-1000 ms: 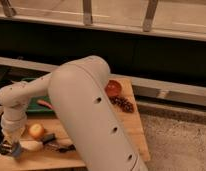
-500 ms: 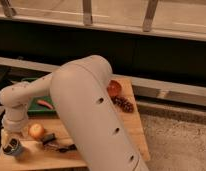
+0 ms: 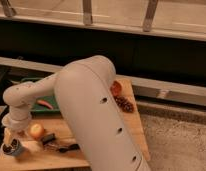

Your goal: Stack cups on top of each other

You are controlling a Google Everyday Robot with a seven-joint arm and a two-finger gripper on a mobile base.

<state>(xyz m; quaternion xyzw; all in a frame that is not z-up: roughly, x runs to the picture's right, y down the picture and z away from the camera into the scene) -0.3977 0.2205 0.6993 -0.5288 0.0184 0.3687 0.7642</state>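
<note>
The light-blue cup [image 3: 11, 148] with a dark inside stands at the front left corner of the wooden table [image 3: 103, 159]. A cream-white finger of my gripper shows right behind it, partly hidden by my arm. My gripper [image 3: 14, 136] hangs from the wrist directly over the blue cup, at its rim. My large white arm hides much of the table's middle.
A round orange-yellow fruit [image 3: 36, 131] lies right of the gripper, with a pale object [image 3: 34, 146] and a black item [image 3: 66, 148] in front of it. A green tray [image 3: 50, 105] holds a red item [image 3: 44, 104]. A red-orange bowl [image 3: 116, 89] and a pine cone [image 3: 125, 105] sit far right.
The wrist has shifted slightly down and to the right over the blue cup. The cup and the other objects stay where they were.
</note>
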